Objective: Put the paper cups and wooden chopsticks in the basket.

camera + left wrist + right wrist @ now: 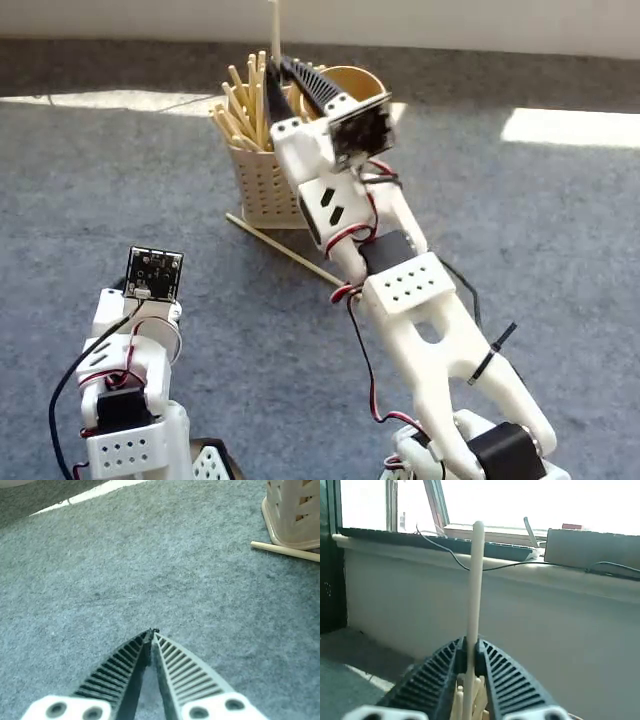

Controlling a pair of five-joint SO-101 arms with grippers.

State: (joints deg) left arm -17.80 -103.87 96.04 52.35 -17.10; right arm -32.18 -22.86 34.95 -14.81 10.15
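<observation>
Left fingers [176,666] are closed and empty, over the worktop [100,580]. A loose chopstick [285,252] lies flat and diagonal just beside the basket [262,190], which holds chopsticks [240,115] and a cup [358,80]. Above it, right fingers [515,680] grip one stick [476,580] upright.

**Inspector A:** Obstructions in the high view?

**Inspector B:** The right gripper [278,68] and right arm [410,290] cover most of the paper cup [362,78] and the right side of the basket [258,190]. The number of cups inside cannot be told. The held chopstick [274,22] runs off the top edge. The loose chopstick [283,250] on the carpet [120,180] passes under the right arm, which hides its near end.

**Inspector A:** And the wrist views?

**Inspector B:** Left wrist: the basket is cut by the top and right edges, the loose chopstick by the right edge. Right wrist: the held chopstick's lower part shows between the fingers [437,675]. The chopsticks beneath [481,692] are blurred, count indeterminate.
</observation>
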